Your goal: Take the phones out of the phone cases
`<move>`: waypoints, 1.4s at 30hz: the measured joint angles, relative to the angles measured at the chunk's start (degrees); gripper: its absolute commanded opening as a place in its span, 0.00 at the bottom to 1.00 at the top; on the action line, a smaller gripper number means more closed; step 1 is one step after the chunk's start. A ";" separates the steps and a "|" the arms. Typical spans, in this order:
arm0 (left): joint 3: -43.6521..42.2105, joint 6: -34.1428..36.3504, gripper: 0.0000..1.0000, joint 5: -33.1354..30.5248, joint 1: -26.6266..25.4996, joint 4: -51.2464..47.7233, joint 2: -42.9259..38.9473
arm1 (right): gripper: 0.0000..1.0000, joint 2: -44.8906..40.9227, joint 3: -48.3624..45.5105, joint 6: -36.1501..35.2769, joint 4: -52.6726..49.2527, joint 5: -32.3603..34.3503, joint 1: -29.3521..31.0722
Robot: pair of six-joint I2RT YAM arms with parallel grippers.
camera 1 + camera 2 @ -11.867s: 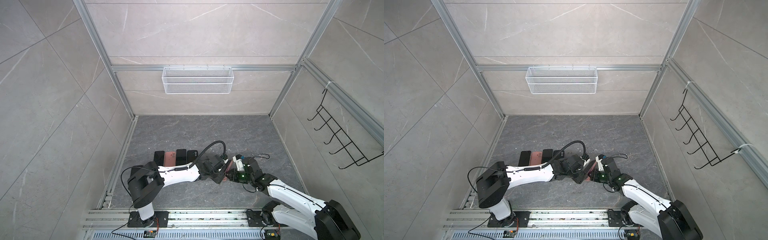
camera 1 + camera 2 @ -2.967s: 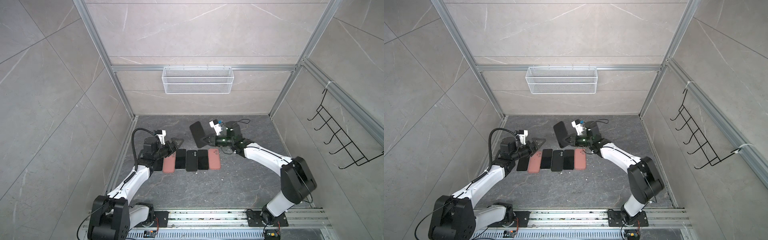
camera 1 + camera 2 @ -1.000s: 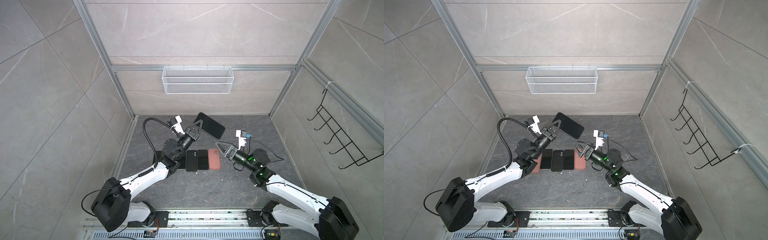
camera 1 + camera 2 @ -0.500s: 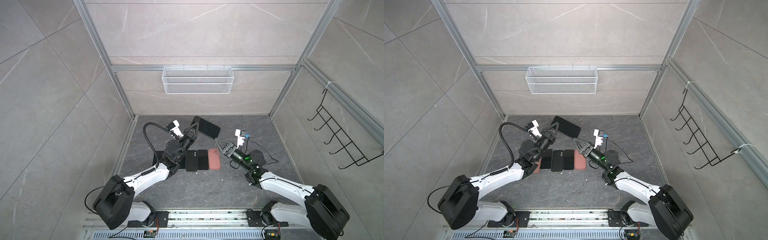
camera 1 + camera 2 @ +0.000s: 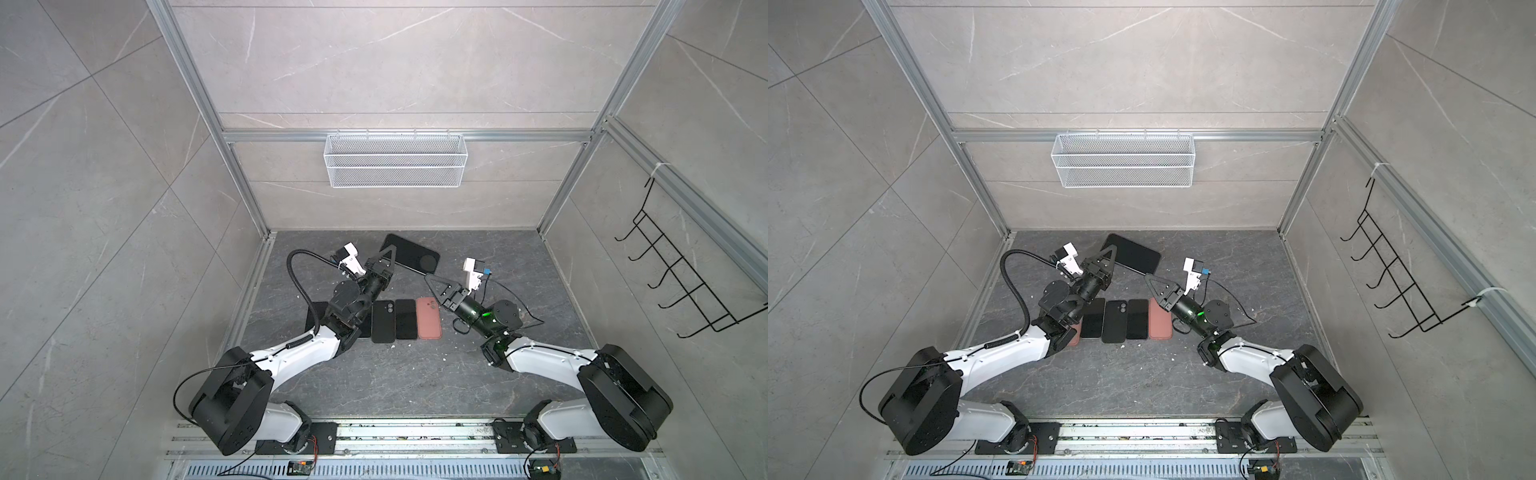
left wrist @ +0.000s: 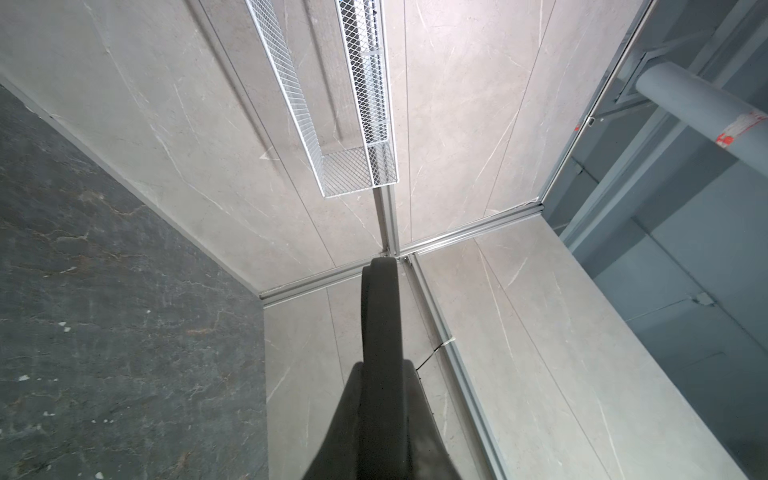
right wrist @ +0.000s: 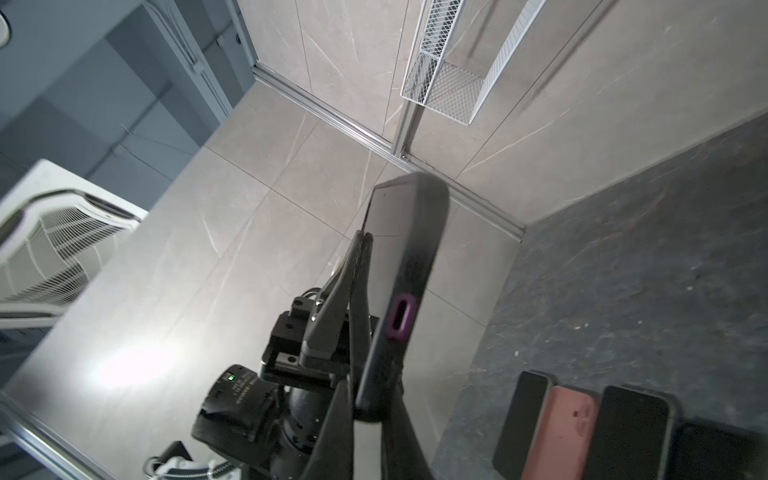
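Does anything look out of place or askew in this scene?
Only the black cased phone: not in the neat row on the floor, it hangs tilted in the air, with the left gripper and the right gripper shut on opposite ends.

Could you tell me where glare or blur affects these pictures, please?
Right wrist view: bright glare patch on wall tile, cased phone soft at its far end; left wrist view: left tool a dark, featureless silhouette; both top views evenly lit, sharp.

L gripper, R gripper: both clamped.
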 measured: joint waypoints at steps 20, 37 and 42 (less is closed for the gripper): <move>9.40 -16.83 0.00 15.19 7.13 -20.48 2.84 | 0.00 -7.96 1.18 -39.15 -20.92 -6.12 -0.11; 11.50 -16.04 0.00 27.67 14.16 -17.49 5.42 | 0.77 -12.13 3.65 -40.02 -32.59 -10.58 -4.46; 10.03 -15.96 0.00 28.48 13.68 -14.62 5.53 | 0.69 -5.49 6.23 -27.08 -24.33 -14.80 -4.46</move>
